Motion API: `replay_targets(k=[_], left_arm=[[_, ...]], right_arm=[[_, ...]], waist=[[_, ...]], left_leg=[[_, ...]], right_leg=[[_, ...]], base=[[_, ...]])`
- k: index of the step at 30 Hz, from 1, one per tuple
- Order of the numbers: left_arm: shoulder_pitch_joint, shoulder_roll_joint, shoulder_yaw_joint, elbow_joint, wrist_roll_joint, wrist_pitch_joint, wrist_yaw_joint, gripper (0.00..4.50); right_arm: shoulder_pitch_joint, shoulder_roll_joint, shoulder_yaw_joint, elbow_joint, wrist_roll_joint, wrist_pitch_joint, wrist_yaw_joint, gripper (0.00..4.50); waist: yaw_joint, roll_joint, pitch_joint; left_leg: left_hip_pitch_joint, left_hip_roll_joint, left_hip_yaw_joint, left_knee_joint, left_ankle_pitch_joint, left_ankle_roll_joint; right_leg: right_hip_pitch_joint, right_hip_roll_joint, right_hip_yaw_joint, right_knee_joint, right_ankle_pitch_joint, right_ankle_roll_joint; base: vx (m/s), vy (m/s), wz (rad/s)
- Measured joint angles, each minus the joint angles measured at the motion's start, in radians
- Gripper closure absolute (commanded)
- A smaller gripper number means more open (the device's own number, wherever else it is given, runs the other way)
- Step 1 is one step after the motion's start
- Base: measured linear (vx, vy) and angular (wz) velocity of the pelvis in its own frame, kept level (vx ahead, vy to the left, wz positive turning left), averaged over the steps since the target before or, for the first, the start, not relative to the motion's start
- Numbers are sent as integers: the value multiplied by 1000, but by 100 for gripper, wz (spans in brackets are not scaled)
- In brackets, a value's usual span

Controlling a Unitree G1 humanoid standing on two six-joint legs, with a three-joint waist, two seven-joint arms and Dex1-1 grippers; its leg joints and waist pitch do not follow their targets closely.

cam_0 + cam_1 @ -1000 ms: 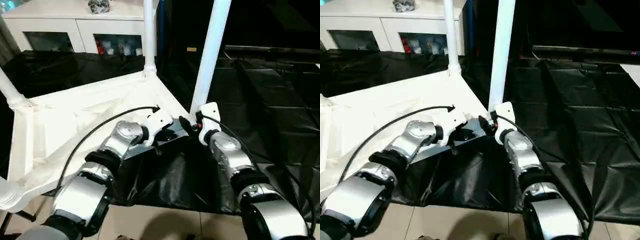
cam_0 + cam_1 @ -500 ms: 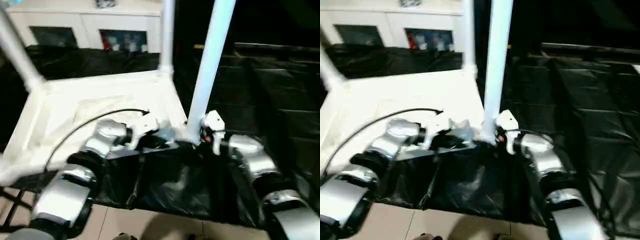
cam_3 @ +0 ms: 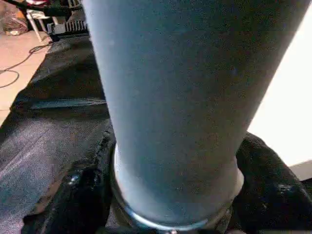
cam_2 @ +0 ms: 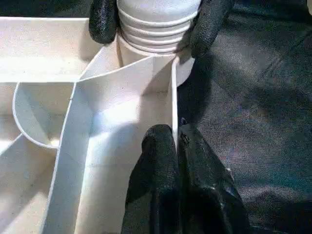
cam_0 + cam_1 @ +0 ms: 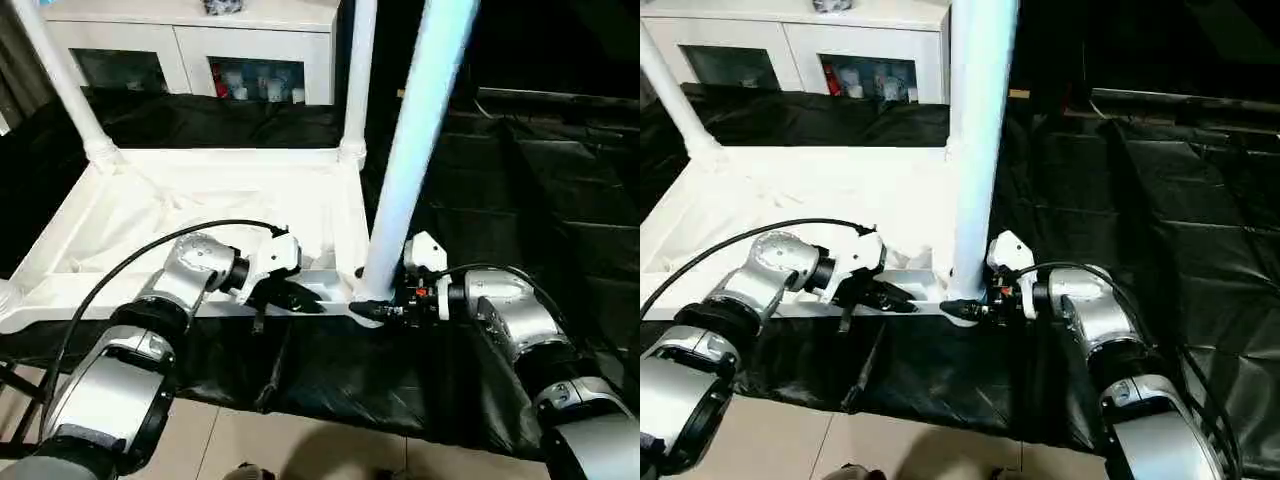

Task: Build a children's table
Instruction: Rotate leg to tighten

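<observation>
Both forearms reach forward, wrists turned inward. Left gripper [image 5: 300, 297] jaws pinch near rim of tabletop [image 5: 190, 215], inverted on black sheet [image 5: 520, 200]. Right gripper [image 5: 378, 310] jaws straddle base of upright leg [image 5: 415, 150] at near corner socket. Cabinet [image 5: 190, 50] behind.

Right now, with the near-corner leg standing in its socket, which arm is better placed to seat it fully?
The right. The right gripper straddles the base of the near leg at the corner socket, while the left gripper is shut on the tabletop rim, bracing it.
</observation>
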Motion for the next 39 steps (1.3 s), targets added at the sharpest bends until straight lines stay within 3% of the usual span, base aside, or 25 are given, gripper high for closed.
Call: replay_targets(k=[6, 14, 20, 22, 27, 39], left_arm=[[-3, -22, 1, 0, 20, 17, 122, 450], [-28, -160, 21, 23, 64, 120, 485, 450], [-30, -208, 24, 29, 79, 138, 594, 450], [-30, -208, 24, 30, 79, 134, 590, 450], [-30, -186, 22, 29, 76, 100, 538, 450], [-4, -64, 24, 27, 13, 8, 200, 450]], right_arm=[[16, 44, -43, 4, -3, 15, -162, 174], [-49, 183, -144, 129, -46, 26, -723, 176], [-80, 236, -165, 182, -66, -5, -931, 176], [-80, 239, -170, 186, -67, -14, -936, 120], [-78, 209, -171, 186, -66, -30, -813, 72], [-8, 26, -43, 66, -46, -87, -243, 72]], waist=[[-2, 0, 0], [-30, -1, -2], [-35, 3, -5], [-36, 4, -5], [-40, 4, -5], [-14, 4, -5]], left_leg=[[1, 0, 0, 1, 0, 0], [4, -2, 0, 3, 1, -1], [5, -2, 0, 2, 1, 0], [4, -2, -1, 2, 1, 0], [1, -2, -1, 2, 0, 0], [-1, 2, -1, -2, 0, 0]], right_leg=[[0, 0, 0, 1, 0, 0], [4, -1, 3, -2, -3, 6], [4, -1, 2, -2, -4, 6], [4, -1, 2, -2, -4, 6], [2, -1, 2, -2, -1, 2], [-1, 1, -3, 0, 0, 0]], base=[[0, 0, 0], [0, 0, 0], [0, 0, 0], [0, 0, 0], [0, 0, 0], [0, 0, 0]])
